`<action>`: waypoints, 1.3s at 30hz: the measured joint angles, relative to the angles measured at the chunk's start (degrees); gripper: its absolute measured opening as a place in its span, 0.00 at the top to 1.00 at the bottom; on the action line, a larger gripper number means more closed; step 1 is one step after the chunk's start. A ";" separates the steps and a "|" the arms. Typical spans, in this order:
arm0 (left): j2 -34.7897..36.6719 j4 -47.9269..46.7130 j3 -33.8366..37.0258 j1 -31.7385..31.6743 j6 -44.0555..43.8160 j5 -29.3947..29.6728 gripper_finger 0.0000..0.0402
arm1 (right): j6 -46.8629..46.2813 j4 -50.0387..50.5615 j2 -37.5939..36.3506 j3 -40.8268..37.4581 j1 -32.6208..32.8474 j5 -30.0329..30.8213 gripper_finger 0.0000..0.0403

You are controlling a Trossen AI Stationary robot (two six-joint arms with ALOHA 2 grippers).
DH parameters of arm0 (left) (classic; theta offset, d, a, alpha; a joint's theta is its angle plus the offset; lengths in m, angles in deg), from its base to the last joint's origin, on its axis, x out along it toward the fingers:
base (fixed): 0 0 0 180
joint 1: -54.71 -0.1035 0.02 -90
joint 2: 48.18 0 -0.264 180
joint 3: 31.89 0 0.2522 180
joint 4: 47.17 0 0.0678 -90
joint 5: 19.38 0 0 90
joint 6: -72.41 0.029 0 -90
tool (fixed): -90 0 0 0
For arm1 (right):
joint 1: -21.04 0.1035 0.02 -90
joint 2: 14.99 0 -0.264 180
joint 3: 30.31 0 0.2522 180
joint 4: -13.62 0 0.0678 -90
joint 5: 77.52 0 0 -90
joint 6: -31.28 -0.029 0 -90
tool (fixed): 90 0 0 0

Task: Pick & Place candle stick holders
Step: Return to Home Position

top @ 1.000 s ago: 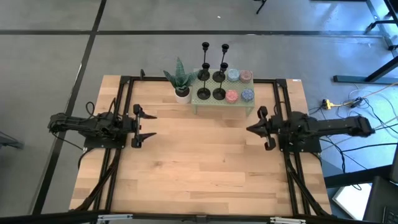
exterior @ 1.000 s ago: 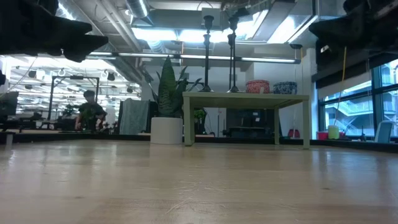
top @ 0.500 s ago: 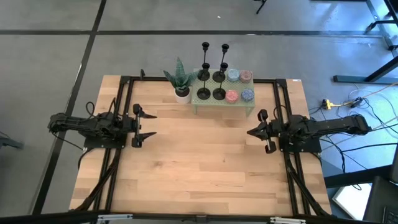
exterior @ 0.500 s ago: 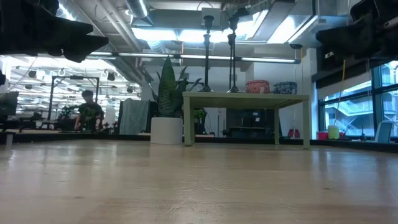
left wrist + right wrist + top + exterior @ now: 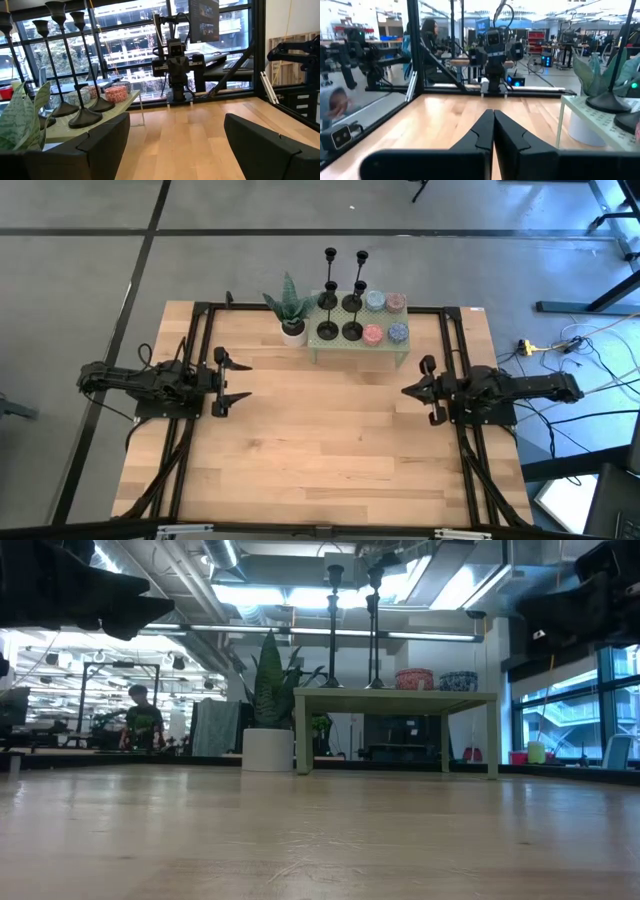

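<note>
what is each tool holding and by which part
Nothing. The left tool is open and empty; the right tool is shut on nothing. All four candle stick holders stand free on the green shelf.

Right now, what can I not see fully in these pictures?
Low view: two candle stick holders show; two more hide behind them.
Right wrist view: holder stems cut off by the picture edge.
Left wrist view: plant partly hidden behind a jaw.
Low view: left arm, right arm cut by top edge.

On my surface (image 5: 320, 450): one pale green shelf (image 5: 360, 353); four scented candles (image 5: 375, 301) on the shelf; one potted plant (image 5: 290, 308) just beside the shelf.
</note>
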 joint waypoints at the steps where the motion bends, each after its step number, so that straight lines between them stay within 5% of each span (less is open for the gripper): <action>1: 0.00 0.00 0.00 0.00 0.00 -0.01 0.20 | -0.22 -0.17 -0.33 0.00 0.00 0.00 0.97; 39: -0.02 0.00 0.00 0.00 0.00 -0.03 0.20 | 1.62 5.60 -0.83 0.00 0.00 -0.02 0.92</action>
